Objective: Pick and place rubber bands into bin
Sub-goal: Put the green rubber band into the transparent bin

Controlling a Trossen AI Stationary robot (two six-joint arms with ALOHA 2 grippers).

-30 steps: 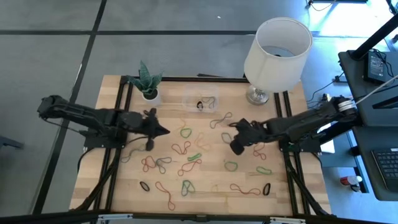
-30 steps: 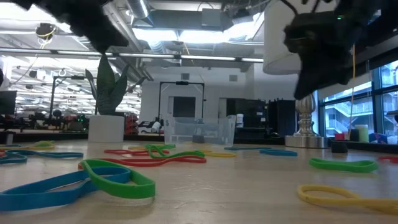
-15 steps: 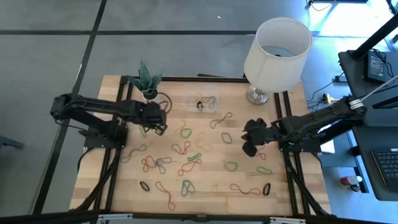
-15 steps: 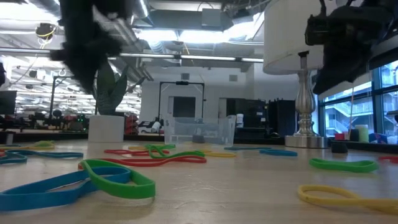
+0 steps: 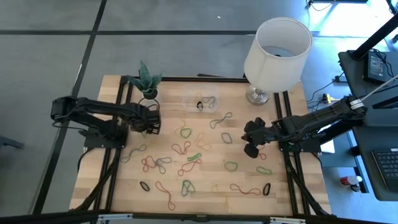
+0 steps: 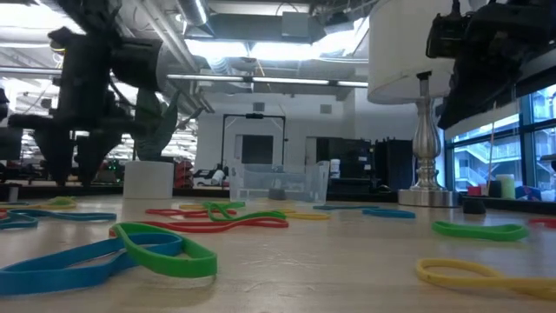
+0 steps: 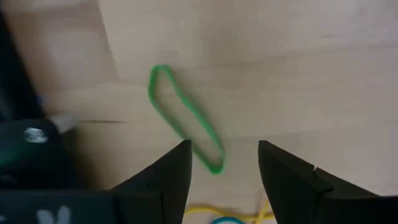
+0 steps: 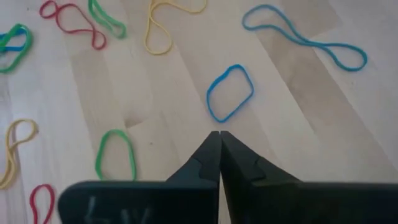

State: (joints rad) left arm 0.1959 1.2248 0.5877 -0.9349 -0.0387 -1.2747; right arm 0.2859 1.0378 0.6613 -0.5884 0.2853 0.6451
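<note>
- A wooden table (image 5: 286,193) is seen from above, framed by dark rails, with both arms reaching in from its two sides.
- A lamp with a white shade (image 5: 277,45) and a metal base is placed at the far right corner of the table.
- A small plant in a white pot (image 5: 149,93) is placed at the far left, near the left arm.
- The left gripper (image 5: 153,122) is held above the table's left part, just in front of the plant pot; its fingers (image 7: 171,180) are spread apart, nothing is held between them, and a green band (image 7: 184,118) is seen lying on the wood below them.
- The right gripper (image 5: 250,150) is held over the right part of the table, in front of the lamp base; its jaws are pressed together with nothing between them, and a blue band (image 8: 230,92) is seen on the wood just beyond their tips.
- The bin (image 5: 200,102), a clear shallow tray, is set at the far middle of the table between the pot and the lamp base; a dark band is seen inside it.
- The rubber bands (image 5: 186,149), green, red, blue, yellow and black, are scattered over the middle and near parts of the table, some of them close to the bin.
</note>
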